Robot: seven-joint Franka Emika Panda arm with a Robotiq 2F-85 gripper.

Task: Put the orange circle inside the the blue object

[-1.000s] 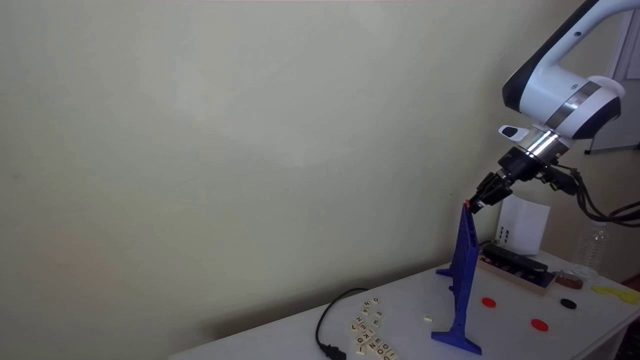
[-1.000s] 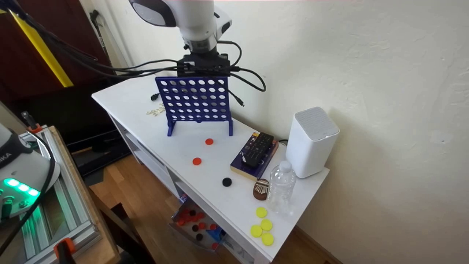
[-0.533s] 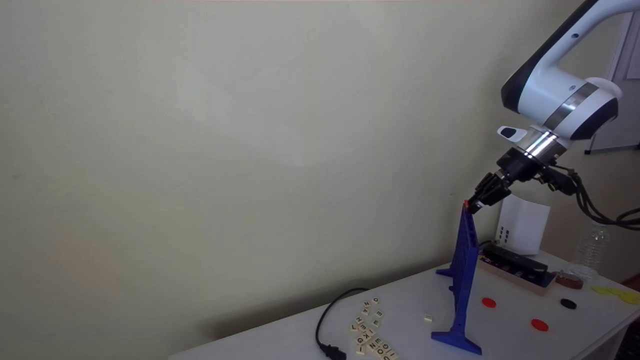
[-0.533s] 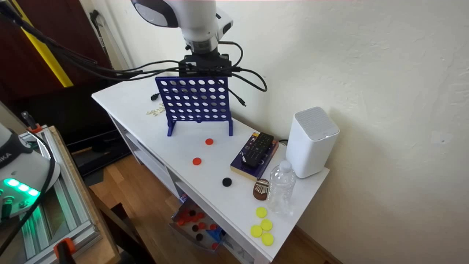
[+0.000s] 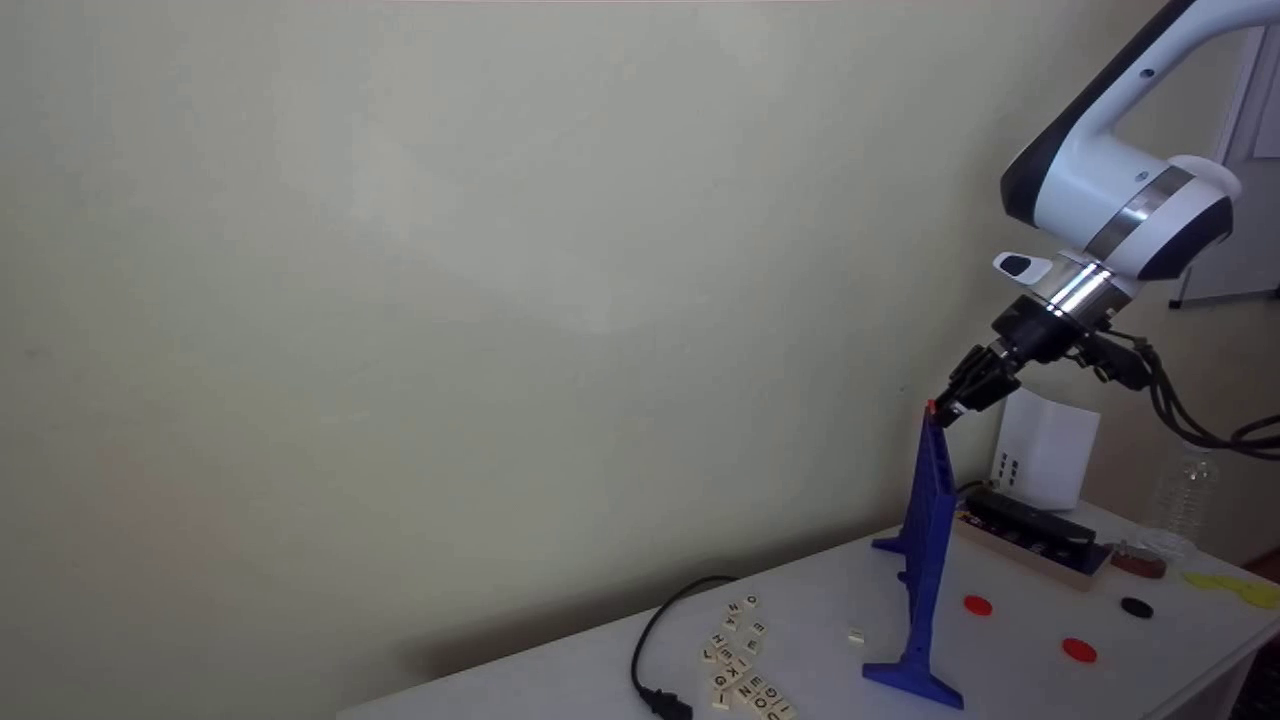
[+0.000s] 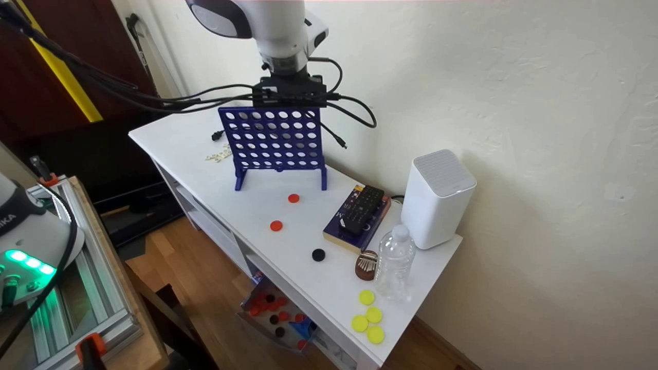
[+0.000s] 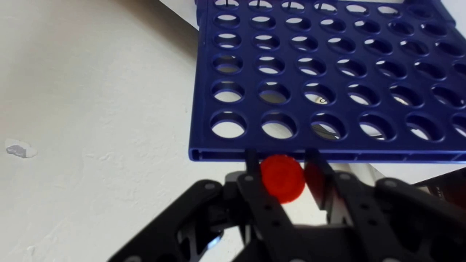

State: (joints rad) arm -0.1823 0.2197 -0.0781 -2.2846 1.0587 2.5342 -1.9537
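The blue object (image 6: 277, 131) is an upright blue grid with rows of round holes, standing on two feet on the table; it shows edge-on in an exterior view (image 5: 928, 540). In the wrist view the grid (image 7: 333, 80) has a narrow slot along its top edge. My gripper (image 7: 282, 163) is shut on the orange circle (image 7: 282, 178), a red-orange disc between the fingertips, right at that slot near one end. I cannot tell whether the disc's lower edge is in the slot. In an exterior view the disc (image 5: 932, 406) shows as a sliver at the grid's top.
Two more red-orange discs (image 6: 293, 198) (image 6: 276, 226) and a black disc (image 6: 318, 255) lie on the white table. A book (image 6: 334, 235) with a remote (image 6: 363, 208), a bottle (image 6: 396, 262), a white box (image 6: 437, 205), yellow discs (image 6: 375, 335) and letter tiles (image 5: 740, 660) stand or lie around.
The gripper has shifted slightly sideways along the grid's top, a little to the left in one exterior view and to the right in another. The grid has not moved.
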